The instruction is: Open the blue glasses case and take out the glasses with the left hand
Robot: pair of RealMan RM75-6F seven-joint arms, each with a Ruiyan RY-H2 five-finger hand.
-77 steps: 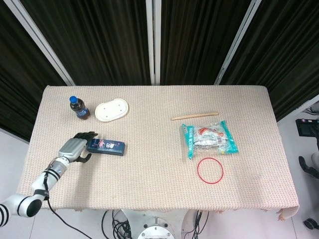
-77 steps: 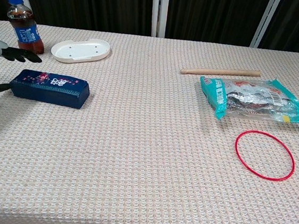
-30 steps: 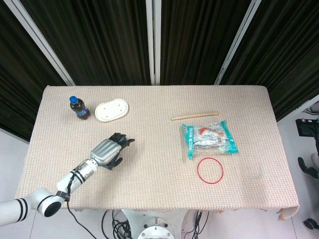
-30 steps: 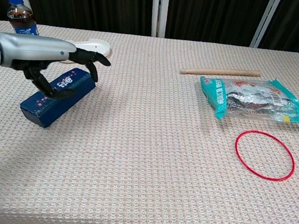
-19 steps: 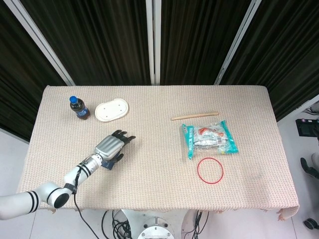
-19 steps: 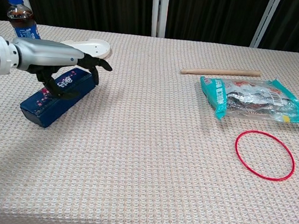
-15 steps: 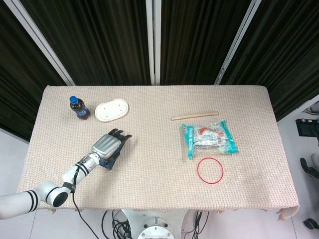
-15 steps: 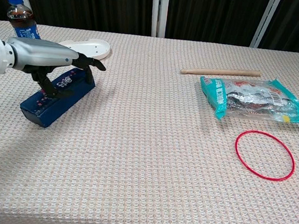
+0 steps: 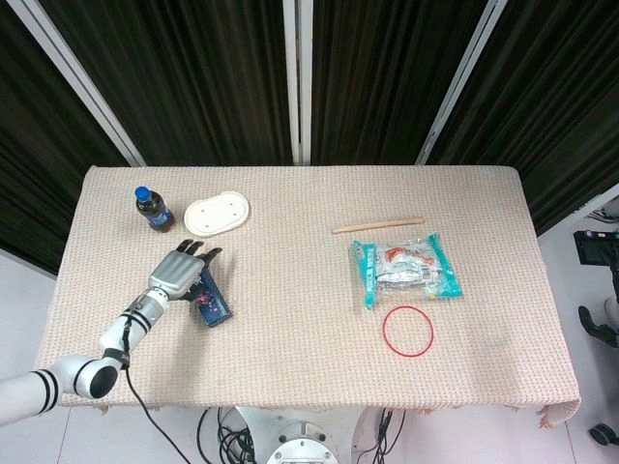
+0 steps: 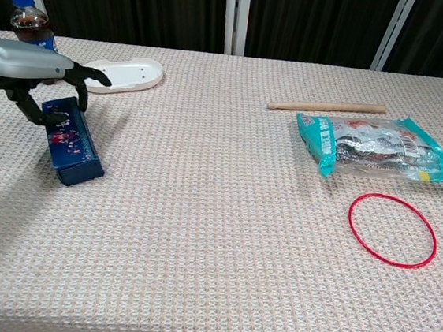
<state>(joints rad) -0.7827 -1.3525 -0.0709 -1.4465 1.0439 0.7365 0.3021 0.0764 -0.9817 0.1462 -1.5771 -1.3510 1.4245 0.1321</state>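
The blue glasses case (image 9: 212, 305) (image 10: 74, 146) lies closed on the table at the left, its long axis running from the far left toward the front. My left hand (image 9: 177, 271) (image 10: 39, 73) reaches over the case's far end, fingers curled down on both sides of it and gripping it. The front end of the case rests on the cloth. No glasses show. My right hand appears in neither view.
A cola bottle (image 9: 152, 209) (image 10: 30, 25) and a white oval dish (image 9: 217, 213) (image 10: 123, 74) stand just behind the hand. A wooden stick (image 9: 377, 225), a snack packet (image 9: 406, 271) and a red ring (image 9: 407, 331) lie on the right half.
The left hand has swung the case around from lying crosswise to pointing front to back, and has drawn back to the left with the case's far end in its fingers.
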